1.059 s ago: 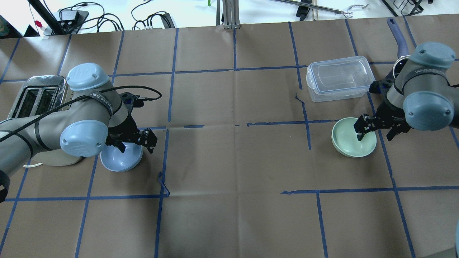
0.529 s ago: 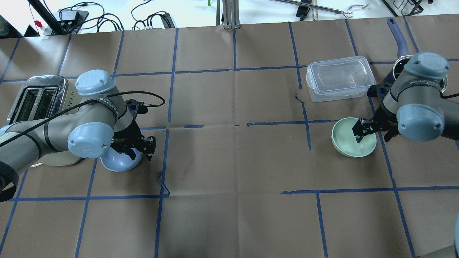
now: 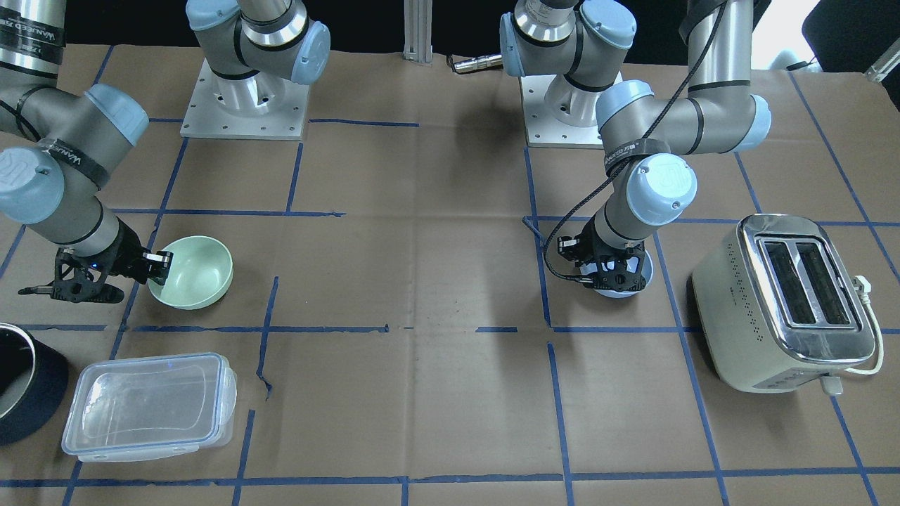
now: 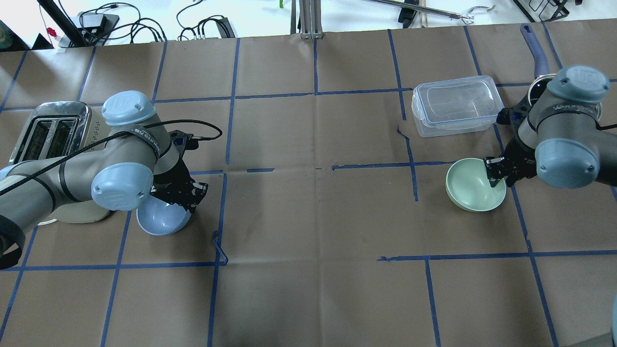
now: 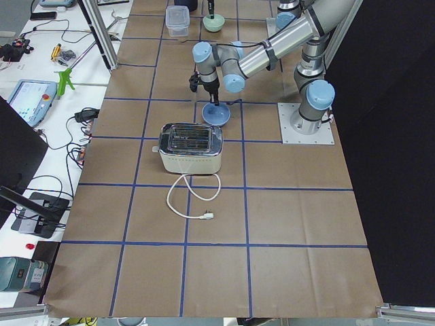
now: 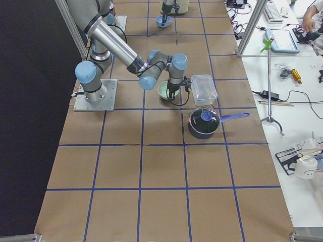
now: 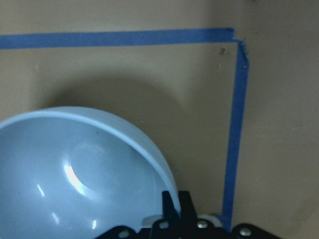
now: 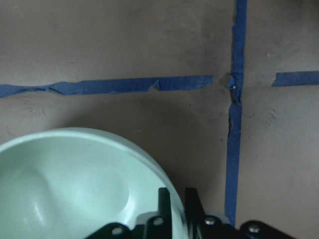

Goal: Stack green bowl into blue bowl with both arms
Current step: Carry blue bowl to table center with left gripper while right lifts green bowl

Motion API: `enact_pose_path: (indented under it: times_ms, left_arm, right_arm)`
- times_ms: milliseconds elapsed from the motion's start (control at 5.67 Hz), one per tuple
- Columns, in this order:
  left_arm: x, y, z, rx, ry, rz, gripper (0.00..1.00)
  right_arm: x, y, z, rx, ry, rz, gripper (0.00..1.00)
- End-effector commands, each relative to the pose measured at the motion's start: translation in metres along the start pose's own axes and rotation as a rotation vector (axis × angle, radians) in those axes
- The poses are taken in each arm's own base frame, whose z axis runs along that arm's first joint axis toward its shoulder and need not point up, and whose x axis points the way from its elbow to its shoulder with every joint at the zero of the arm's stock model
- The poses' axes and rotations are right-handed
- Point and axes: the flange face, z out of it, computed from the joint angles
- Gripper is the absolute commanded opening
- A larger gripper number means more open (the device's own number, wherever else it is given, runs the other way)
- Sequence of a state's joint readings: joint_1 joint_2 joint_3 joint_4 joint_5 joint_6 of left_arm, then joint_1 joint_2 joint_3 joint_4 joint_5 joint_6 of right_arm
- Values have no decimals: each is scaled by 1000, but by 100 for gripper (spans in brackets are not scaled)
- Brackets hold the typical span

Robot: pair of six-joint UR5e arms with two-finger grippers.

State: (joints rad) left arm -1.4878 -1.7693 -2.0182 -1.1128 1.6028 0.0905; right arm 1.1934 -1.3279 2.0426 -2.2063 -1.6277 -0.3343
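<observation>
The pale blue bowl (image 4: 161, 220) sits at the left of the table, next to the toaster; in the front view (image 3: 622, 289) my wrist hides most of it. My left gripper (image 4: 182, 193) is shut on its rim; the left wrist view shows the fingers (image 7: 169, 205) pinching the rim of the blue bowl (image 7: 75, 184). The mint-green bowl (image 4: 470, 185) sits at the right and also shows in the front view (image 3: 193, 270). My right gripper (image 4: 499, 174) is closing on its rim; the right wrist view shows the fingers (image 8: 164, 205) straddling the rim of the green bowl (image 8: 70, 189).
A cream and steel toaster (image 4: 48, 132) stands just left of the blue bowl, its cord trailing. A clear lidded plastic container (image 4: 455, 106) lies behind the green bowl. A dark navy pot (image 3: 21, 390) with a long handle stands at the far right by my right arm.
Both grippers were open and straddling the bowl rims; they have come down, the left one shut on its rim and the right one still closing. The blue bowl has shifted slightly toward the robot.
</observation>
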Motion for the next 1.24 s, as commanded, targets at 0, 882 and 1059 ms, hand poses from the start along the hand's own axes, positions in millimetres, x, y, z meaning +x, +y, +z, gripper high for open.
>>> enact_pose_path:
  times_ms: [0,882,1059]
  left_arm:
    - [74,-18,-57,33,-3,-1,0]
    - [291,-61,-79,210,76,-129,0]
    - [305,-55,-69,210,76,-129,1]
  right_arm:
    - [5,-14,-23,39,12,5,5]
    - [-25,-21,-164,10,-76,-51,5]
    - [-33,-11,-180,21,-123,-50,5]
